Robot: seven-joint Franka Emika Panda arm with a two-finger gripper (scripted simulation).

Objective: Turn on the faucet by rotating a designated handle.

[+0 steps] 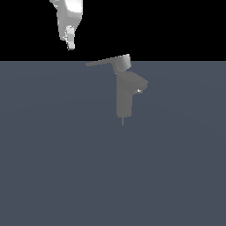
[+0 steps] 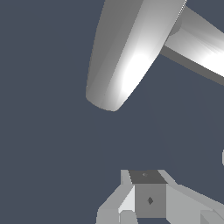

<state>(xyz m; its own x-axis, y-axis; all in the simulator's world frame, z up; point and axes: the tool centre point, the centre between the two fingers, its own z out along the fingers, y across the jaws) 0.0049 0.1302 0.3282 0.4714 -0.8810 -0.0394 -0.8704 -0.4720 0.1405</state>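
Faucet [image 1: 124, 99]: grey upright column, standing right of centre in exterior view on blue-grey tabletop [image 1: 53, 167]. Short spout stub angles toward exterior view's right. Handle [image 1: 103, 62]: thin flat lever off lighter cap atop column, pointing toward exterior view's left, roughly level. In wrist view handle [image 2: 127, 52] shows in upper part of frame as pale rounded blade. My end effector [image 1: 70, 44]: up and to exterior view's left of handle tip, apart from it, no contact. Fingers appear close together; cannot tell whether parted or closed. Nothing held.
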